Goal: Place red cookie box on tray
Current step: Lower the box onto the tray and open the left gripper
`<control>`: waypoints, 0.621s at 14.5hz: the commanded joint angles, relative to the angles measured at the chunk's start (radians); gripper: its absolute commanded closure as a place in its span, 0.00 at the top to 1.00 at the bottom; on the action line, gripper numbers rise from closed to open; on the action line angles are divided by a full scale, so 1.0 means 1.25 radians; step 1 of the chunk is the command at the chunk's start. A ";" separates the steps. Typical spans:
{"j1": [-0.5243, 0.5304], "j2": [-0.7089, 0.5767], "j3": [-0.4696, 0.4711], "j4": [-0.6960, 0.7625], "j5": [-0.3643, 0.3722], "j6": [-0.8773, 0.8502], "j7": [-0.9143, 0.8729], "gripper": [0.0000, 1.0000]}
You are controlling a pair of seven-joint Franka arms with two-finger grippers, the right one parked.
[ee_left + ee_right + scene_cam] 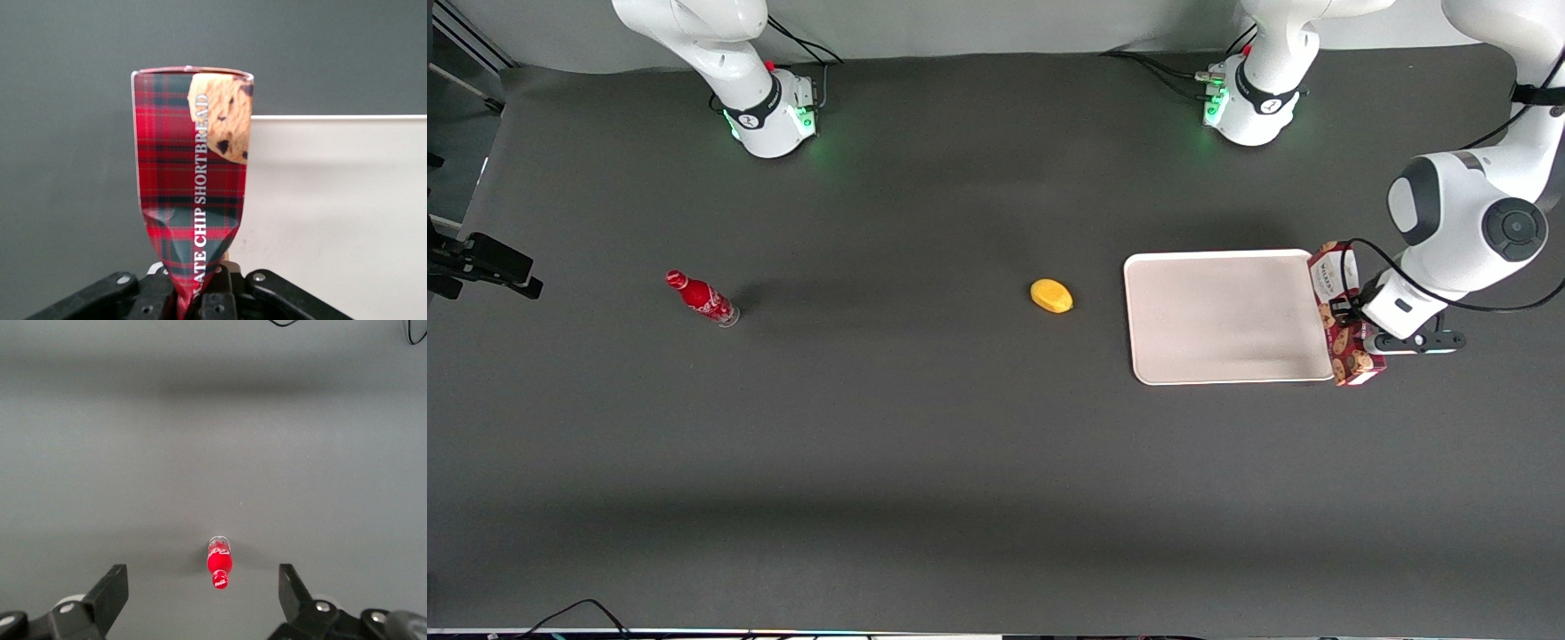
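The tray lies bare on the dark table, its pale surface carrying nothing, so the placing itself is not yet done. The red cookie box sits just at the tray's edge toward the working arm's end of the table, its long side running along that edge, and from the front view I cannot tell whether it is lifted clear of the table or resting on it. The gripper is on the box about halfway along its length; the wrist view shows the jaws pinched tight on the box, the carton creased and narrowed where they squeeze it, with the tray spread out beside it. So the grasp looks secured, and what is left, as I judge it, is to carry the box sideways over the tray, lower it and let go. A yellow lemon-like object lies near the tray toward the parked arm's end, and a small red bottle stands well apart, farther that way.
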State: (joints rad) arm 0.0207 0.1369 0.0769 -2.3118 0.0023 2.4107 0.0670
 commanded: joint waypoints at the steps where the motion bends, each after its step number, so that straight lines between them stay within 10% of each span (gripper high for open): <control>1: 0.001 -0.027 0.000 -0.093 -0.030 0.100 0.020 0.00; 9: -0.009 0.029 -0.003 -0.132 -0.063 0.192 0.020 0.00</control>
State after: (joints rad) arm 0.0205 0.1696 0.0728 -2.4693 -0.0471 2.6286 0.0703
